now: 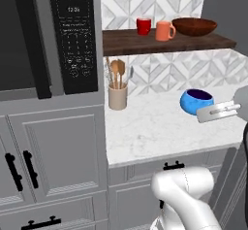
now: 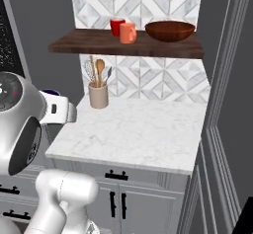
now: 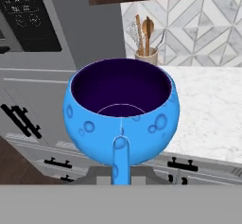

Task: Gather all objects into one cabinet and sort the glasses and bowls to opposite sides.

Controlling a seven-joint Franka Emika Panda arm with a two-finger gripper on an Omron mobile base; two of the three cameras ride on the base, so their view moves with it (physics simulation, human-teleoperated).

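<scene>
My gripper (image 1: 207, 111) is shut on the handle of the squat blue mug (image 1: 196, 100), holding it upright in the air in front of the left end of the marble counter (image 1: 155, 132). In the hand view the blue mug (image 3: 122, 109) is close up, its handle (image 3: 120, 159) towards the camera and its dark inside empty. Up on the dark wooden shelf (image 1: 145, 42) stand the red mug (image 1: 143, 26), the orange mug (image 1: 164, 30) and, at the right end, the wide brown bowl (image 1: 194, 26). From the right base view the shelf (image 2: 94, 43) carries the red mug (image 2: 116, 26), orange mug (image 2: 128, 32) and bowl (image 2: 169, 30).
A beige utensil crock (image 1: 117, 95) stands on the counter under the shelf's left end. A black microwave (image 1: 72, 30) is set in the tall unit to the left. Grey doors and drawers with black handles (image 1: 19, 168) run below. A grey wall panel (image 2: 222, 104) bounds the counter's right side.
</scene>
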